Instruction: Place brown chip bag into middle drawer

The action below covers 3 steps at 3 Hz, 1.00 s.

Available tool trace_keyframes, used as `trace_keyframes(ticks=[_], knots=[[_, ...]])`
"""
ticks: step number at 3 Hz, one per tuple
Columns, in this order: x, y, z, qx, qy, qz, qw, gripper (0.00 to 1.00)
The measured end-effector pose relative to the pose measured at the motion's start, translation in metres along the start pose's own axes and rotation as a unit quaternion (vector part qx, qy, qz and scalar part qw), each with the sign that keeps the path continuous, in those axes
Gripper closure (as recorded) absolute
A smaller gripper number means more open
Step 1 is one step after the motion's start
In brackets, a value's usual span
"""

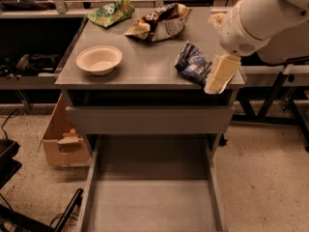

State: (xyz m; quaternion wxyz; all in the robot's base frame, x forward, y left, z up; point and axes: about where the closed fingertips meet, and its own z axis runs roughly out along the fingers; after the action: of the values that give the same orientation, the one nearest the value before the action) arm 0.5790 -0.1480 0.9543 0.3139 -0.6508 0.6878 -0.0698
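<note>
The brown chip bag (159,21) lies crumpled at the back middle of the cabinet top (145,66), its pale flap to the left. The middle drawer (149,202) is pulled out below, with its flat grey floor bare. My gripper (212,52) hangs on the white arm over the top's right edge, to the right of the brown bag and apart from it. It is open and empty. Its lower pale finger (221,74) reaches down beside the dark blue bag.
A dark blue bag (192,64) lies at the front right of the top, a white bowl (99,59) at the front left, a green bag (111,12) at the back left. The upper drawer front (149,120) is shut. A cardboard box (63,141) stands to the left.
</note>
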Motion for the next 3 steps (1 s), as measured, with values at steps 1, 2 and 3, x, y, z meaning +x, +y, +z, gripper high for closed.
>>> trace_keyframes(ticks=[1, 2, 3], knots=[[-0.0387, -0.0466, 0.0285, 0.050, -0.046, -0.021, 0.9975, 0.00], [-0.0417, -0.0516, 0.0288, 0.058, -0.051, -0.021, 0.9968, 0.00], [-0.0459, -0.0531, 0.0318, 0.063, -0.055, -0.023, 0.9962, 0.00]])
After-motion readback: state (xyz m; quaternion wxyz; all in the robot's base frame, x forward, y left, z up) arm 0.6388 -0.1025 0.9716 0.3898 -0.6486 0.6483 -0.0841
